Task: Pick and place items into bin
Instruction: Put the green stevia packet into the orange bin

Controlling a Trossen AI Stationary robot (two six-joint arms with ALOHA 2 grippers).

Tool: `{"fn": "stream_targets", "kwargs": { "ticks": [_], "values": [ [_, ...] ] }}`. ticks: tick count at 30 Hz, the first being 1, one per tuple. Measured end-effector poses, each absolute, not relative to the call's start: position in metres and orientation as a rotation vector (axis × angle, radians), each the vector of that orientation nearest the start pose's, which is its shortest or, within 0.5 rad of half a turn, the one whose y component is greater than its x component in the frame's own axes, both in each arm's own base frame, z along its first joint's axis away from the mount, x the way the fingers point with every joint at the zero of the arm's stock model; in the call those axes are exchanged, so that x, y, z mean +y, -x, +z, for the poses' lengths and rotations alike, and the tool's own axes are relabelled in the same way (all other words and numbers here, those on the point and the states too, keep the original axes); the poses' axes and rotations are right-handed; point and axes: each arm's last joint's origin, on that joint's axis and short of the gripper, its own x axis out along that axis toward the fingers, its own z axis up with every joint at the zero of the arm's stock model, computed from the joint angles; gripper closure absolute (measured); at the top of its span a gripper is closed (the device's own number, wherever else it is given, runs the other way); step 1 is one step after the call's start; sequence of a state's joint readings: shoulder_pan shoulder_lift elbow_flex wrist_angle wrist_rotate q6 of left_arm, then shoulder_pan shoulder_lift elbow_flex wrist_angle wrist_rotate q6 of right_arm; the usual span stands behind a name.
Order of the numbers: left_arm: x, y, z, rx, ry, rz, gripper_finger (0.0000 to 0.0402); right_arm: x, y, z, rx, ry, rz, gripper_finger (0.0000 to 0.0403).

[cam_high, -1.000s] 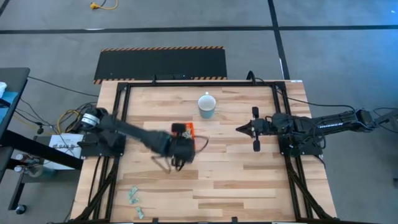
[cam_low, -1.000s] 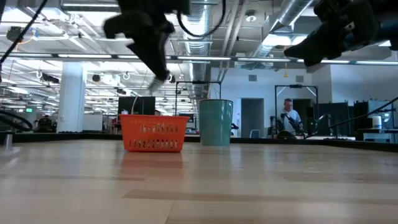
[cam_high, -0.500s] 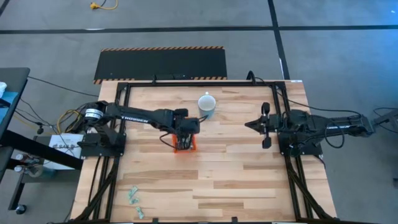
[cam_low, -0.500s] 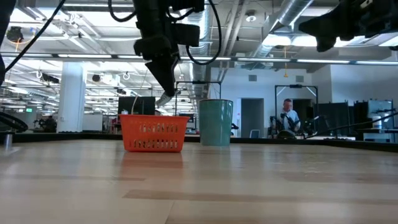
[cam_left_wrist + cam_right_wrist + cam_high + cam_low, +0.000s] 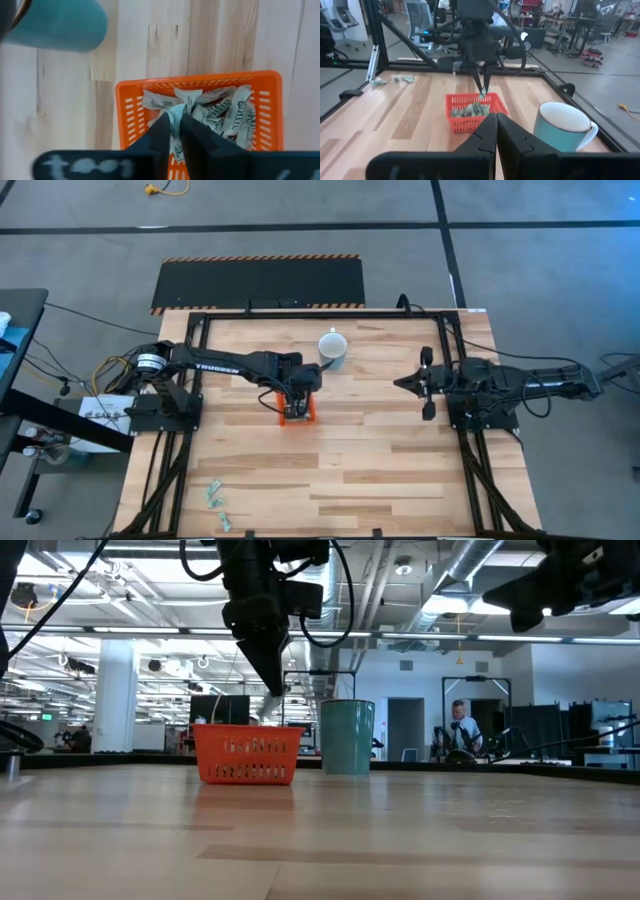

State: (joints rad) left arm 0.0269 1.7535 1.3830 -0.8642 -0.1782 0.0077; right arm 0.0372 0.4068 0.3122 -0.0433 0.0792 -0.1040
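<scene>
The orange bin [image 5: 195, 81] stands mid-table near the mug, holding several green-and-white wrapped items [image 5: 222, 111]; it also shows in the high view [image 5: 308, 416] and low view [image 5: 250, 755]. My left gripper [image 5: 174, 131] hangs straight above the bin [image 5: 475, 114], just starting to open on one item. A few more items [image 5: 215, 500] lie at the table's near-left corner. My right gripper [image 5: 495, 125] hovers shut over the table's right side [image 5: 402, 383], away from everything. My left gripper has one wrapped item [image 5: 176, 116] between its two fingers, coming from above and pointing down. The item pokes out below the fingertips [image 5: 482, 93] and is lifted clear, just over the pile in the bin.
The pale blue mug [image 5: 332, 348] stands upright just beyond the bin toward the far edge, close to my left arm [image 5: 564, 127]. Black frame rails run along the table's edges. Bare wood lies between the bin and my right gripper.
My left gripper has swung from just near of the bin toward the far edge and now hangs over it, just starting to open. My right gripper has drawn back a little toward the table's right edge.
</scene>
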Motion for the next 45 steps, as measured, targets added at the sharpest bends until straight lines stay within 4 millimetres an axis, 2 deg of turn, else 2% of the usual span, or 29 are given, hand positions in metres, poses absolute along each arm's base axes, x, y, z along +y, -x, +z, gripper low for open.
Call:
{"fn": "stream_targets", "kwargs": {
  "ticks": [8, 12, 16, 20, 25, 29, 35, 40, 45],
  "values": [
    [0.014, -0.345, 0.239, 1.279, -0.091, 0.173, 0.0290, 0.002, -0.123, 0.230, 0.152, 0.112, -0.034, 0.0401],
    [0.010, -0.340, 0.247, 1.343, -0.056, 0.182, 0.0277, 0.002, -0.123, 0.230, 0.150, 0.113, -0.034, 0.0401],
    [-0.002, -0.335, 0.261, 1.399, -0.005, 0.175, 0.0277, 0.002, -0.123, 0.230, 0.151, 0.113, -0.034, 0.0401],
    [-0.023, -0.328, 0.275, 1.454, 0.013, 0.169, 0.0280, 0.002, -0.123, 0.230, 0.151, 0.113, -0.034, 0.0401],
    [-0.055, -0.313, 0.278, 1.514, -0.056, 0.174, 0.0280, 0.002, -0.123, 0.230, 0.150, 0.113, -0.034, 0.0401],
    [-0.080, -0.292, 0.278, 1.508, -0.142, 0.260, 0.0281, 0.002, -0.123, 0.230, 0.150, 0.113, -0.035, 0.0401],
    [-0.118, -0.252, 0.282, 1.389, -0.092, 0.306, 0.0281, 0.002, -0.123, 0.230, 0.149, 0.113, -0.034, 0.0401],
    [-0.148, -0.222, 0.271, 1.303, -0.026, 0.292, 0.0281, 0.002, -0.123, 0.230, 0.150, 0.112, -0.034, 0.0401],
    [-0.170, -0.202, 0.248, 1.297, 0.030, 0.292, 0.0281, 0.002, -0.123, 0.230, 0.149, 0.105, -0.034, 0.0401]
  ]
}}
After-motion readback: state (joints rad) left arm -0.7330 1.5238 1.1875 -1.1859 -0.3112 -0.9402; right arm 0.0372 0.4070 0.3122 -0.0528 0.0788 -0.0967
